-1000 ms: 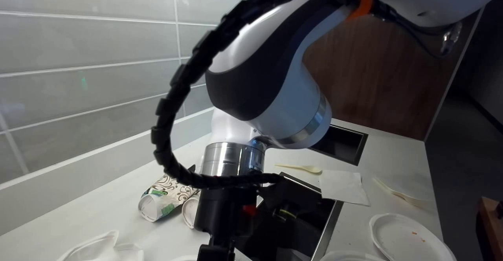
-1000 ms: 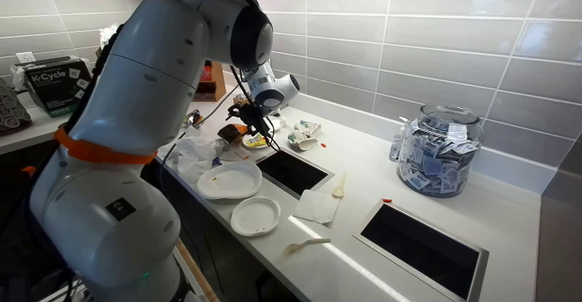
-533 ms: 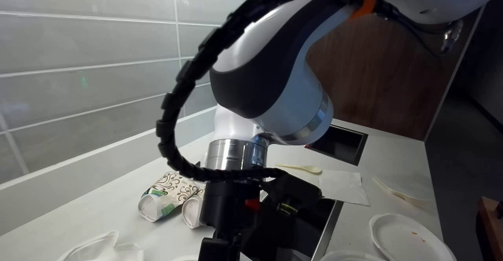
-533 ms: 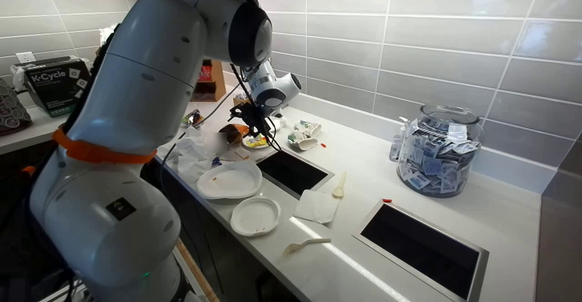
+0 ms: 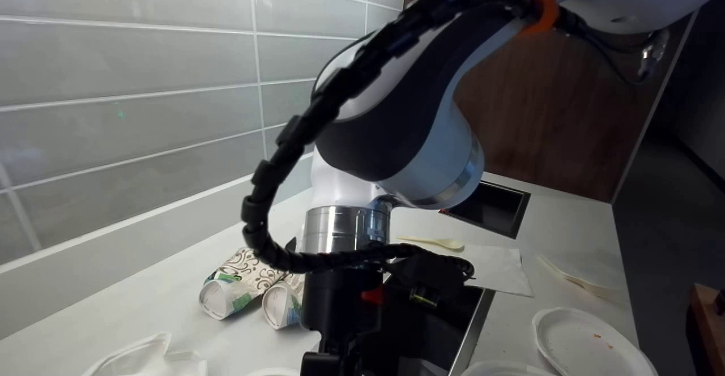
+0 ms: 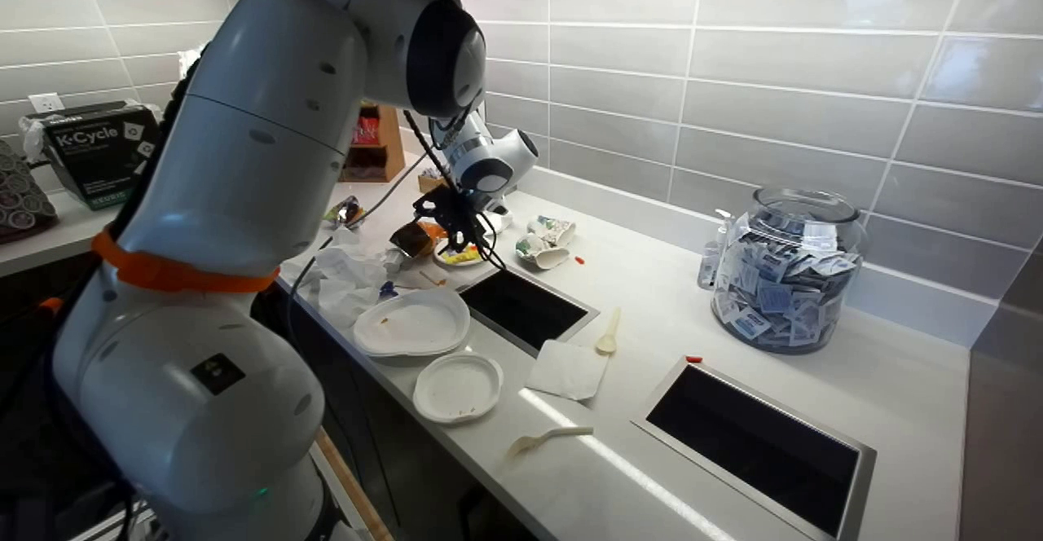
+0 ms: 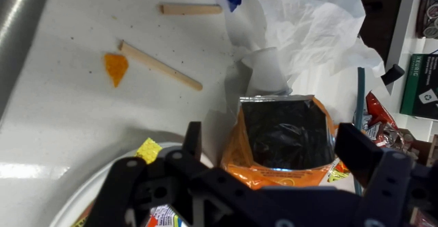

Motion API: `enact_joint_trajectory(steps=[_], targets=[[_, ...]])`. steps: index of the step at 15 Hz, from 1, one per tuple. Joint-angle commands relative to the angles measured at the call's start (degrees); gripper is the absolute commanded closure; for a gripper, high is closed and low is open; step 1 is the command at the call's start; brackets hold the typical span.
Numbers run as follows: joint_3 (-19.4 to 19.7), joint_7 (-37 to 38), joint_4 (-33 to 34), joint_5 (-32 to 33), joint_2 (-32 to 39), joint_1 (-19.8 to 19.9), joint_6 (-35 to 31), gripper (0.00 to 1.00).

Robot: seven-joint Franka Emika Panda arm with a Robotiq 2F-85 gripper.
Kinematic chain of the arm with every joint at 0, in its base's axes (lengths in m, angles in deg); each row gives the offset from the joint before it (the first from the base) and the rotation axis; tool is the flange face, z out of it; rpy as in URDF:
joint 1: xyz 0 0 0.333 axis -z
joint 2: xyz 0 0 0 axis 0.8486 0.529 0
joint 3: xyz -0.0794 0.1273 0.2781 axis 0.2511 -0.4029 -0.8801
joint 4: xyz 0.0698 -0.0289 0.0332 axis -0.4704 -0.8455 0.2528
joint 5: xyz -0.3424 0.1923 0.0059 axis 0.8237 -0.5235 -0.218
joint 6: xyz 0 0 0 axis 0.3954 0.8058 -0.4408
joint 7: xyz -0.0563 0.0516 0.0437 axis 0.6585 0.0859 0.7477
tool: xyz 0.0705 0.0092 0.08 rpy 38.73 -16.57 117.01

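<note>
My gripper (image 7: pixel 272 142) stands open in the wrist view, one finger (image 7: pixel 194 139) left of an orange bag (image 7: pixel 289 134) and the other at its right. The bag's dark inner side faces the camera. I see no grip on it; whether the right finger touches its edge I cannot tell. In an exterior view the gripper (image 6: pixel 440 219) hangs just above and beside the bag (image 6: pixel 411 239). Below the left finger lies a round white plate with wrappers, one yellow (image 7: pixel 149 150). In an exterior view the gripper's lower end runs off the bottom edge.
Two wooden sticks, an orange chip (image 7: pixel 116 68) and crumpled white paper (image 7: pixel 308 25) lie around the bag. A cable (image 7: pixel 360 97) runs at right. Paper cups (image 6: pixel 542 252), white plates (image 6: pixel 459 390), a napkin (image 6: pixel 566 370), a spoon (image 6: pixel 607 339) and a glass jar (image 6: pixel 786 280) share the counter.
The arm has shifted a little to the right in one of the exterior views, and its upper link leans slightly further back to the left in another. The gripper stays open; the counter objects have not moved.
</note>
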Motion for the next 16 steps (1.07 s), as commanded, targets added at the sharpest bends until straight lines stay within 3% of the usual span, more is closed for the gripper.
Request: enact_joint_trajectory(steps=[1, 9, 16], targets=[[-0.2, 1.4, -0.8, 1.6, -0.4, -0.5, -1.0, 0.00], [-2.0, 2.0, -2.0, -11.1, -1.6, 2.0, -2.3, 0.00], [-1.2, -0.4, -1.5, -25.2, 0.1, 0.9, -1.3, 0.00]])
